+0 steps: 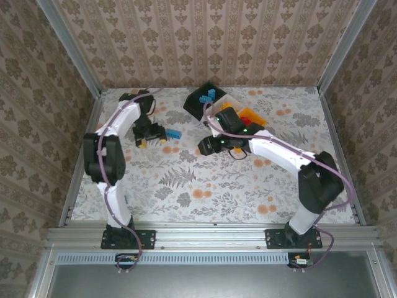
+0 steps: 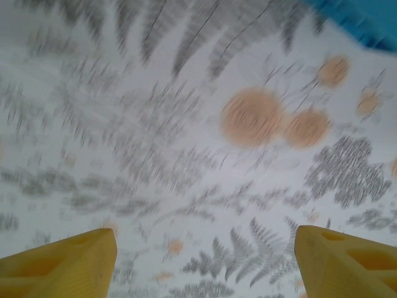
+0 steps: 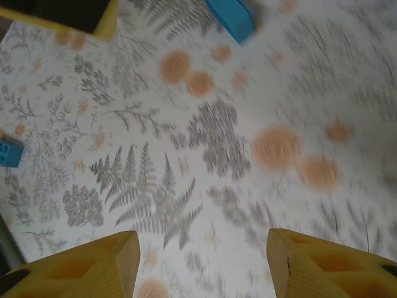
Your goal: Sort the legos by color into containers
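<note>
My left gripper (image 1: 151, 133) hovers low over the back left of the table. Its yellow fingers (image 2: 74, 264) stand wide apart, open, with bare cloth between them. A blue lego (image 1: 174, 133) lies just to its right, and the blue patch (image 2: 366, 22) in the left wrist view may be that brick. My right gripper (image 1: 203, 146) points left near the middle, open and empty (image 3: 203, 239). Ahead of it lie a blue lego (image 3: 231, 18) and another (image 3: 9, 152). The black container (image 1: 197, 102) holds blue legos (image 1: 209, 95). The orange-yellow container (image 1: 253, 118) holds red pieces.
The floral cloth (image 1: 205, 192) covers the table, and its near half lies mostly bare. Metal rails (image 1: 80, 155) edge the table on the left and right. The right arm (image 1: 273, 149) crosses in front of the containers. A black and yellow object (image 3: 62, 15) sits in the right wrist view's top left corner.
</note>
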Robot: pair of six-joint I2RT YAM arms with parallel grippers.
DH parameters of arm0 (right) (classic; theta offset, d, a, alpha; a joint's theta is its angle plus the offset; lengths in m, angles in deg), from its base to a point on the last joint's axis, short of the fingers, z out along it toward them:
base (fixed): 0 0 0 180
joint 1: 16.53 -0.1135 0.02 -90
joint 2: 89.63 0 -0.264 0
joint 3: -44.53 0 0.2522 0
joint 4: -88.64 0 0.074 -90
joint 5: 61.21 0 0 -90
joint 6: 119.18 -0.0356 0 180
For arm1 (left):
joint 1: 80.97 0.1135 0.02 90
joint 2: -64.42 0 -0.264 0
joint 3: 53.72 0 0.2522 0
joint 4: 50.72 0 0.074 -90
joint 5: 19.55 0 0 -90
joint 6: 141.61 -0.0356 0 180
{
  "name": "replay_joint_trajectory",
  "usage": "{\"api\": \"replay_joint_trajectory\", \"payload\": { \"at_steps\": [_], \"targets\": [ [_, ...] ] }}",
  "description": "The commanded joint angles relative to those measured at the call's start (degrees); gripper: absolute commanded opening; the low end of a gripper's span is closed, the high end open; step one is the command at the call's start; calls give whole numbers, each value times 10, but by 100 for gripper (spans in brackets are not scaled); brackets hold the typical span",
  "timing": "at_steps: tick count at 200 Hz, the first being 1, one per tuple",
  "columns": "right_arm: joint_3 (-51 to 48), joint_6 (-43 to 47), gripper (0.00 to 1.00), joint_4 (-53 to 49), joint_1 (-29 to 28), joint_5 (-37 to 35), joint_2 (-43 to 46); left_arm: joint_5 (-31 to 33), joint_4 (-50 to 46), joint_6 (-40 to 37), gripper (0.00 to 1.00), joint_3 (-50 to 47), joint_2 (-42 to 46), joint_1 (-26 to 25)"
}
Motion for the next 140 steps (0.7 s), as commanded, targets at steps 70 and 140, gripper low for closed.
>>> {"api": "replay_joint_trajectory", "payload": {
  "at_steps": [70,140],
  "targets": [
    [300,180,56,39,-33,-4,-316,-98,122,115,77,-260,232,38],
    [407,217,56,19,-60,-106,-416,-133,100,95,77,-312,297,94]
  ]
}}
